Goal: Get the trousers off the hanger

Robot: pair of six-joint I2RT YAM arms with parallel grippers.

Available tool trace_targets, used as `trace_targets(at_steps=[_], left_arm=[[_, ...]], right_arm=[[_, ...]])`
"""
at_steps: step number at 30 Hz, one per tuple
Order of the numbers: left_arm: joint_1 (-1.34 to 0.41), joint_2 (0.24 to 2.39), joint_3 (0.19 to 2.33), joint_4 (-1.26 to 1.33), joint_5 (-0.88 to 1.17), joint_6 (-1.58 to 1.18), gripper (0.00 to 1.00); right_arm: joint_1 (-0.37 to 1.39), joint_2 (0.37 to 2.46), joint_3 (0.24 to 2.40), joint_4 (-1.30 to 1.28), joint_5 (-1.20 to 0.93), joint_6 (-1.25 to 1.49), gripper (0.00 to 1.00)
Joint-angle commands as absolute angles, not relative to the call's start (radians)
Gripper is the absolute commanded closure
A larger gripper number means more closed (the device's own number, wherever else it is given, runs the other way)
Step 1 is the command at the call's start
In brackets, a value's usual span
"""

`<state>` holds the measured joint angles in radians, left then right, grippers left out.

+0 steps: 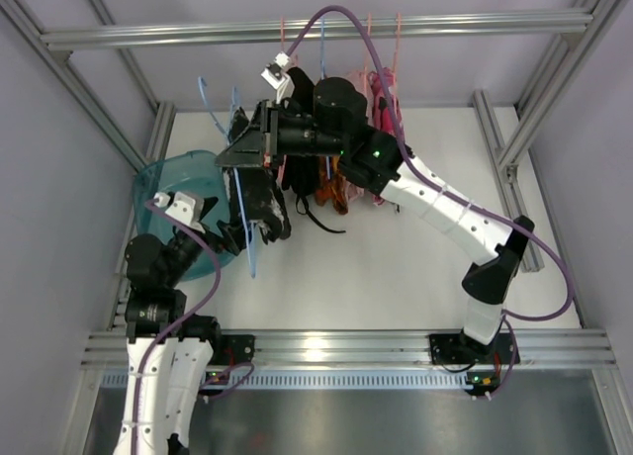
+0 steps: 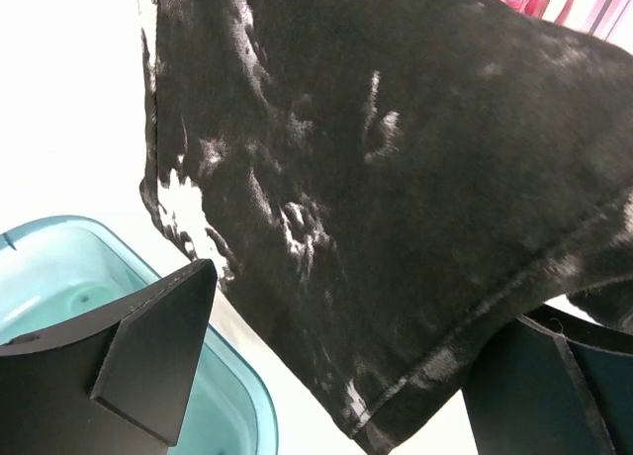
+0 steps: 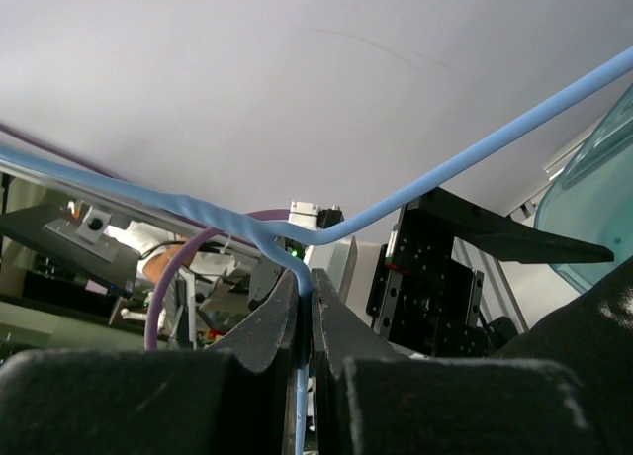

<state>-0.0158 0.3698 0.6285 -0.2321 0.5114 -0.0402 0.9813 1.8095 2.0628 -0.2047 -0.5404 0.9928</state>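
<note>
- Arms seen from above: the right arm reaches across to the far left, and its right pincer holds the blue hanger up over the tabletop. The speckled trousers hang from that hanger as a dark bundle, long axis running straight down. The left pincer sits at the bundle's lower near-left side, so the left arm looks the nearer one for drawing the cloth off. A teal basin lies just to its left. The plain black trousers, straps dangling, hang further right among pink hangers, partly hidden behind the right arm
- Left wrist view: the speckled trousers fill most of the frame, and their hem droops down between the two fingers of the left pincer. The fingers are spread wide. The cloth lies in the gap, close to the right-hand finger, though actual contact is hard to judge. The teal basin shows at lower left. The waistband, and where the cloth meets the hanger, are cut off above
- Right wrist view: the right pincer is pressed together, pinching the thin wire of the blue hanger just under its bend. A dark fuzzy shape at lower right may be the trousers, but it is too cropped to be sure. No view shows how the cloth is draped over the hanger
</note>
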Motion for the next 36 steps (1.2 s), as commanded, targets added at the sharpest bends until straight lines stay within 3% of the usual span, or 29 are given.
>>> trace_targets(at_steps=[1, 5, 9, 13, 36], left_arm=[[-0.014, 0.402, 0.655, -0.135, 0.506, -0.063, 0.01], [-0.014, 0.416, 0.66, -0.132, 0.499, -0.026, 0.05], [-0.014, 0.419, 0.675, -0.135, 0.514, -0.046, 0.43], [-0.014, 0.42, 0.718, -0.135, 0.535, -0.119, 1.0], [-0.014, 0.698, 1.445, -0.114, 0.353, -0.506, 1.0]], right_arm=[[1.022, 1.798, 2.146, -0.023, -0.557, 0.976, 1.0], [1.025, 1.801, 2.163, -0.025, -0.557, 0.968, 1.0], [1.025, 1.802, 2.169, -0.025, -0.555, 0.951, 1.0], [1.013, 1.792, 2.154, -0.037, -0.557, 0.919, 1.0], [0.902, 1.729, 1.819, -0.097, -0.623, 0.807, 1.0]])
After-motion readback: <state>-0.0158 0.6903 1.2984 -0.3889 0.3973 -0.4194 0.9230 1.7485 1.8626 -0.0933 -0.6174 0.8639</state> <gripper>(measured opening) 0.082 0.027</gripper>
